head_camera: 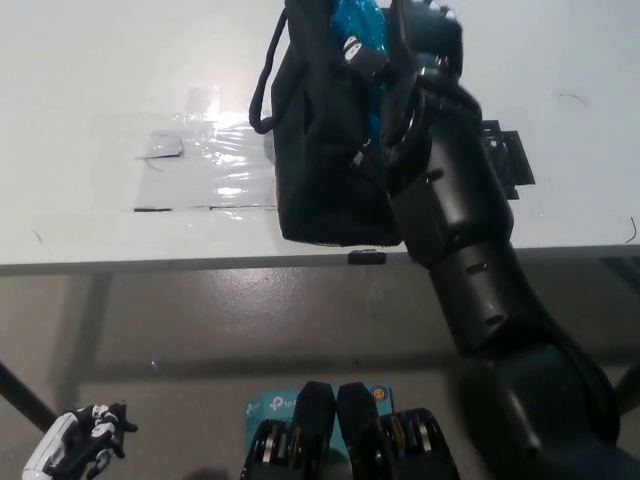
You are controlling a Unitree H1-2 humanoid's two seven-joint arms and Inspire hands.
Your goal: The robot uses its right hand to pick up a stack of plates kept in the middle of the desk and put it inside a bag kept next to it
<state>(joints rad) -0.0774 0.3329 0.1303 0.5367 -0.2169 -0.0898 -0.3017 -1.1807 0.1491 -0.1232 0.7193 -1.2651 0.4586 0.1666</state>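
1. Resting low at the near left, well below the table edge, the white left hand point(75, 455) is seen idle; its fingers appear curled on nothing, so it is judged to play no part in the step.
2. A grey floor point(200, 320) is observed beneath the table, with a dark table leg at the near left.
3. The white table point(100, 60) is noted as carrying a clear plastic sheet point(200, 170) taped flat, beside a black mat point(505, 160) partly hidden by the arm.
4. The black bag point(320, 170) is found standing upright near the table's front edge, its mouth open upward, presumably to receive the load from above.
5. The black right hand point(415, 45) is positioned at the bag's mouth, with the blue-wrapped stack of plates point(358, 30) against it and partly inside the bag. Its fingers are not gripping the stack.
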